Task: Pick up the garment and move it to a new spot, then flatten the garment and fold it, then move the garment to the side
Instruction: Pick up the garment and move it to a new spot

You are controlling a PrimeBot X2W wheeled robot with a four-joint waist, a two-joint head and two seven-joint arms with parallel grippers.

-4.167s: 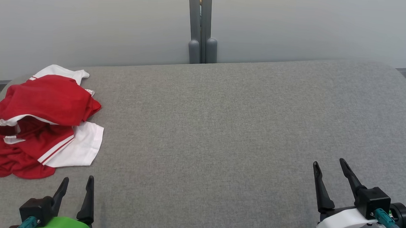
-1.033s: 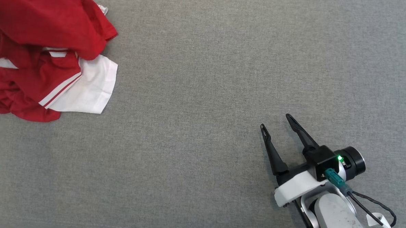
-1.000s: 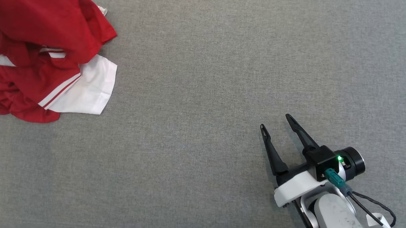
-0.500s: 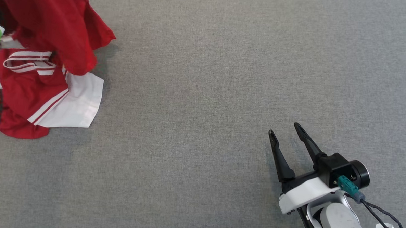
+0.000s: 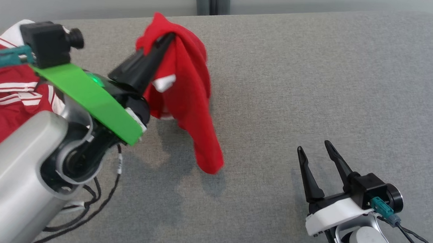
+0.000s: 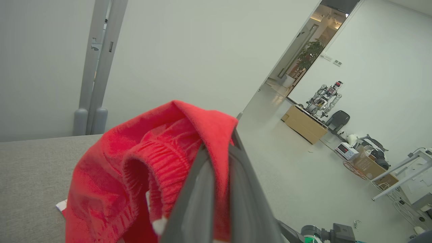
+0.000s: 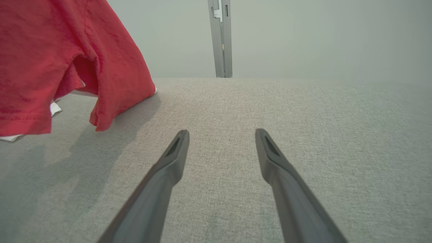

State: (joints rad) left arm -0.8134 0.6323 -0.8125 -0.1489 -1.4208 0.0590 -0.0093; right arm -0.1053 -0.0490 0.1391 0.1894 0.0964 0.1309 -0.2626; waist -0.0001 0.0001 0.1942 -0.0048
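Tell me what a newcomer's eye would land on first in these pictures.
The red garment hangs from the shut left gripper above the grey padded surface, left of centre in the head view. Next come more red and white clothing lying at the far left, and the right gripper, open and empty at the lower right.
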